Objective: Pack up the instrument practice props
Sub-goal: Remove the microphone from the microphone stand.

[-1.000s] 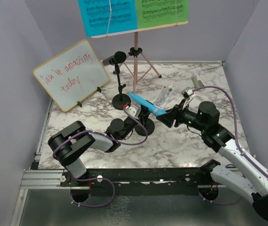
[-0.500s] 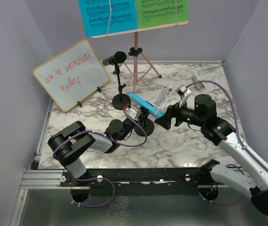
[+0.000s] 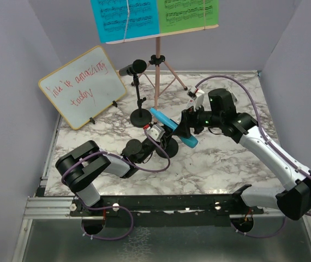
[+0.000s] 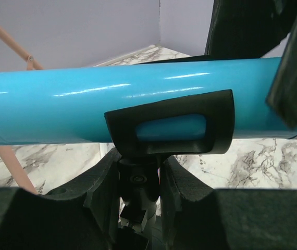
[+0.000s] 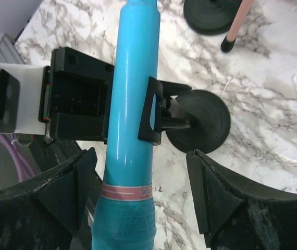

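Observation:
A blue microphone (image 3: 172,126) (image 5: 133,94) (image 4: 86,112) lies in the clip (image 4: 169,127) of a black round-based mic holder (image 3: 170,147) (image 5: 200,127). My left gripper (image 4: 138,192) (image 3: 162,139) is shut on that holder's stem just below the clip. My right gripper (image 5: 143,192) (image 3: 185,132) is open, its jaws on either side of the microphone's mesh head, with a gap on the right side. A black microphone (image 3: 133,67) sits on the second mic holder (image 3: 141,116). Behind them, the pink tripod music holder (image 3: 156,71) carries a blue music sheet (image 3: 125,19) and a green music sheet (image 3: 188,12).
A yellow-framed whiteboard (image 3: 82,93) with red writing leans at the back left. The second holder's base (image 5: 211,13) and a pink tripod leg (image 5: 237,21) lie just beyond the held holder. Grey walls close in the marble table (image 3: 226,164) on three sides.
My right gripper has opened and swung left and away from me, so its jaws now straddle the blue microphone's head. The left arm and the holder have not moved.

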Available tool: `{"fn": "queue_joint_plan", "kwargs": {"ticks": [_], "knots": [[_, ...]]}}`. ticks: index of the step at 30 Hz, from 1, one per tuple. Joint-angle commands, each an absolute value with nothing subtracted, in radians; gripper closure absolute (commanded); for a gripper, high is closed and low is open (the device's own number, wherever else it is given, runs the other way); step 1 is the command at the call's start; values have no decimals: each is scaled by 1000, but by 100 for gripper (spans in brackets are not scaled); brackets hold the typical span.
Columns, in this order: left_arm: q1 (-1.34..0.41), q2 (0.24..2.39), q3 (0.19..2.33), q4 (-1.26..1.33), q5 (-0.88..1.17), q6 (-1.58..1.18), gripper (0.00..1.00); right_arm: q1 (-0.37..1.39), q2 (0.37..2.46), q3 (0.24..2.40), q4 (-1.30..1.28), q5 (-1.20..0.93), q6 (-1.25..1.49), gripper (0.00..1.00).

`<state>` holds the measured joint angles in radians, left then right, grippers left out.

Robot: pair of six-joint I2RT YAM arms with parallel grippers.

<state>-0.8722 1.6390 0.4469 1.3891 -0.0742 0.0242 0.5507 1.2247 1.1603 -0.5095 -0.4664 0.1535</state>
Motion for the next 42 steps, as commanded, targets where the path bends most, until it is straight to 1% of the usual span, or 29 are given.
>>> {"fn": "queue_joint_plan", "kwargs": {"ticks": [1,4,9,13,14,17,18,19,23,26,30,34,42], "knots": [[-864,1635,436,1370,-84,65,97,556,1269,1194,-581,-558,121,27],[-864,1638,437,1369,-88,71,97,555,1292,1192,-572,-598,121,36],[-864,1646,441,1357,-137,75,100,556,1316,1194,-586,-636,110,57],[-861,1641,457,1301,-258,73,100,555,1307,1175,-612,-648,96,70],[-859,1642,459,1289,-292,71,100,555,1304,1169,-620,-653,91,75],[-855,1641,471,1249,-405,57,100,555,1294,1142,-637,-663,78,92],[-853,1639,476,1232,-445,50,100,555,1292,1132,-640,-670,73,97],[-851,1638,480,1217,-477,45,100,555,1289,1122,-641,-676,69,99],[-840,1636,481,1195,-599,31,100,555,1273,1090,-661,-692,47,100],[-820,1625,473,1180,-642,8,100,555,1258,1069,-681,-690,33,100],[-798,1614,469,1155,-672,4,100,556,1238,1038,-696,-693,21,100],[-772,1604,463,1131,-687,-58,100,555,1224,1014,-721,-692,9,100],[-733,1573,448,1101,-688,-121,100,555,1188,973,-690,-688,24,100]]}}
